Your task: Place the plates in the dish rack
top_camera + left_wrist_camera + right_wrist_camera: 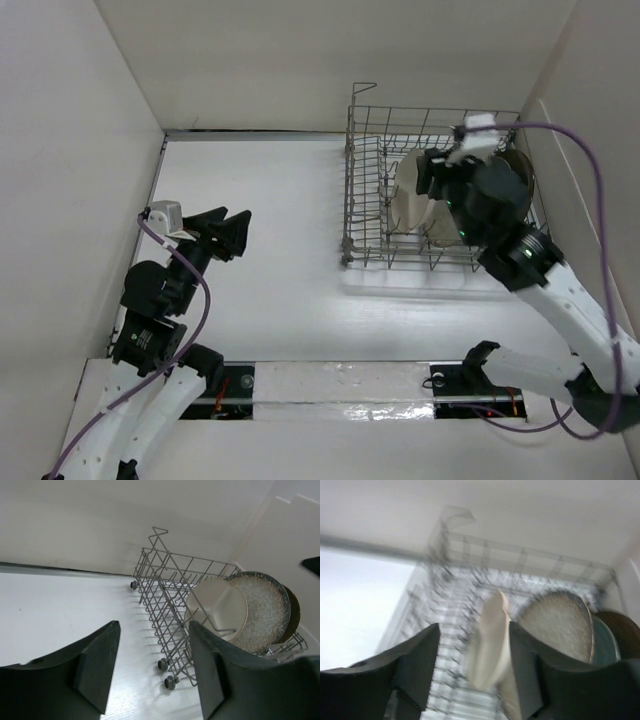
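White walls close in a white tabletop (270,260), and the rectangular grey wire dish rack (362,190) stands at its far right corner, hard up against the side wall. All four plates are in it, on edge. The small round cream plate (217,605) is foremost and tips back against the large speckled beige-grey plate (262,607). Behind that comes the grey-blue plate (606,647), of which only a sliver shows, then the brown plate (294,615) nearest the wall.

The right gripper (474,630) hangs over the rack with its jaws spread wide. In its own wrist view the cream plate shows edge-on in the gap between the fingers (that view is blurred, so I cannot tell whether either finger touches the rim).

The left gripper (154,625) is well apart from all this, over bare table on the left side, its jaws open with nothing between them, facing the rack.
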Controlling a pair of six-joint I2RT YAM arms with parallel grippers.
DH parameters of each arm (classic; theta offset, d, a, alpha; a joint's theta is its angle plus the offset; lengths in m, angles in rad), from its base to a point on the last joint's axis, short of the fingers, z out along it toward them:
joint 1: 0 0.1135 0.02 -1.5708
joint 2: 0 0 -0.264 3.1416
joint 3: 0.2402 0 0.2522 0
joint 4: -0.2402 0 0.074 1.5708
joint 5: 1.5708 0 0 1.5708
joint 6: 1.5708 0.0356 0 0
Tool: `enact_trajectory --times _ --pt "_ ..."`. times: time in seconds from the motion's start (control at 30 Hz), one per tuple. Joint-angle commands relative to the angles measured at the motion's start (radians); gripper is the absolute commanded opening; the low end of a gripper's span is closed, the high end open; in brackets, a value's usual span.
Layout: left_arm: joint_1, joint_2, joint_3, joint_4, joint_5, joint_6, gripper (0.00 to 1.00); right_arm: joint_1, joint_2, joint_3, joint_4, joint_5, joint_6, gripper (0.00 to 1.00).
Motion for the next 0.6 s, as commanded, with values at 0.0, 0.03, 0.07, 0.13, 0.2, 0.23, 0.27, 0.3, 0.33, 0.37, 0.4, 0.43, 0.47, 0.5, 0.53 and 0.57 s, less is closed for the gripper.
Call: enact_trajectory --times 0.0,0.03,0.07,0.13,0.2,0.23,0.27,0.3,0.33,0.37,0.4,0.43,0.47,0.5,0.53,0.57 --pt "-0.004 0.035 -0.004 0.049 0.055 0.010 0.56 0.032 -0.204 -0.156 0.224 -0.209 0.121 0.59" --pt "-0.004 0.049 -0.004 0.052 0.066 0.007 0.58 0.032 -0.309 -0.187 0.253 -0.232 0.138 0.45" --pt "-0.004 0.055 -0.004 0.054 0.067 0.006 0.60 0.032 -0.361 -0.237 0.262 -0.273 0.170 0.31" --pt "-0.004 0.069 -0.002 0.057 0.066 -0.002 0.60 0.032 -0.492 -0.270 0.267 -0.298 0.197 0.00" --pt "-0.004 0.077 0.009 0.057 0.067 -0.007 0.61 0.032 -0.562 -0.290 0.264 -0.321 0.229 0.00" --pt "-0.004 0.081 0.015 0.057 0.067 -0.008 0.62 0.032 -0.592 -0.304 0.258 -0.329 0.238 0.00" --pt "-0.004 0.080 0.019 0.055 0.064 -0.010 0.62 0.032 -0.644 -0.310 0.253 -0.332 0.246 0.00" --pt "-0.004 0.080 0.033 0.055 0.061 -0.011 0.62 0.032 -0.666 -0.311 0.248 -0.330 0.257 0.00" --pt "-0.004 0.078 0.042 0.049 0.049 -0.014 0.62 0.032 -0.685 -0.315 0.230 -0.320 0.261 0.00" --pt "-0.004 0.075 0.050 0.046 0.043 -0.017 0.62 0.032 -0.724 -0.318 0.222 -0.305 0.267 0.03" --pt "-0.004 0.074 0.068 0.041 0.035 -0.017 0.62 0.032 -0.744 -0.322 0.216 -0.266 0.272 0.08" --pt "-0.004 0.065 0.076 0.035 0.024 -0.019 0.62 0.032 -0.766 -0.328 0.209 -0.266 0.272 0.16" --pt "-0.004 0.060 0.085 0.034 0.020 -0.022 0.62 0.032 -0.786 -0.344 0.208 -0.228 0.274 0.21" --pt "-0.004 0.056 0.095 0.034 0.020 -0.025 0.62 0.032 -0.824 -0.354 0.210 -0.193 0.275 0.26" --pt "-0.004 0.051 0.096 0.040 0.020 -0.031 0.62 0.032 -0.838 -0.367 0.216 -0.180 0.275 0.35" --pt "-0.004 0.049 0.096 0.046 0.020 -0.036 0.61 0.032 -0.847 -0.385 0.218 -0.173 0.274 0.37"
